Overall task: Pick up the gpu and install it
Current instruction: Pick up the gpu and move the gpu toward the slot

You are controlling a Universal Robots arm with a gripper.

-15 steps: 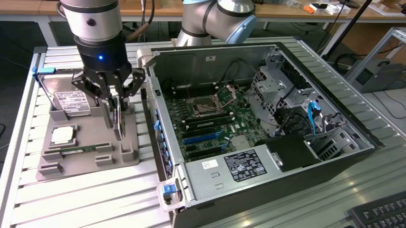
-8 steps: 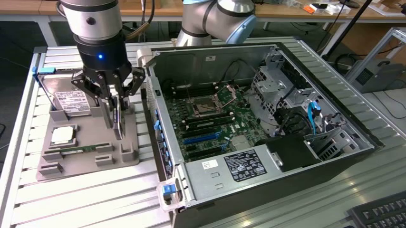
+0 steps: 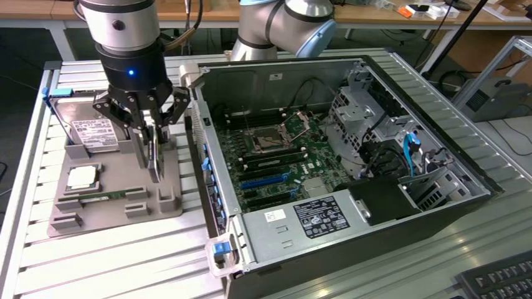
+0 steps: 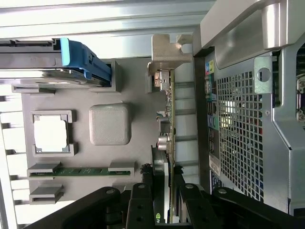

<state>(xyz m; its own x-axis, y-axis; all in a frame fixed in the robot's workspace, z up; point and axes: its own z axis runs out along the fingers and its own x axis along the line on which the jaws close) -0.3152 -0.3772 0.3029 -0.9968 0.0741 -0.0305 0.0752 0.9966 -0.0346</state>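
Note:
The gpu (image 3: 154, 168) stands on its edge over the grey parts tray (image 3: 116, 215), at the tray's side nearest the computer case. My gripper (image 3: 151, 142) reaches down onto it from above, its black fingers shut on the card's two faces. In the wrist view the gpu (image 4: 170, 109) runs edge-on away from the gripper (image 4: 164, 193), green board on one side, and its silver end bracket (image 4: 167, 50) is at the far end. I cannot tell whether the card's lower edge still touches the tray.
The tray also holds a silver hard drive (image 3: 93, 132) with a white label, a processor chip (image 3: 83, 177) and a narrow green memory stick (image 3: 104, 197). To the exterior view's right lies the open computer case (image 3: 465, 180), its motherboard (image 3: 275, 168) exposed. A keyboard corner (image 3: 499, 280) shows at the front right.

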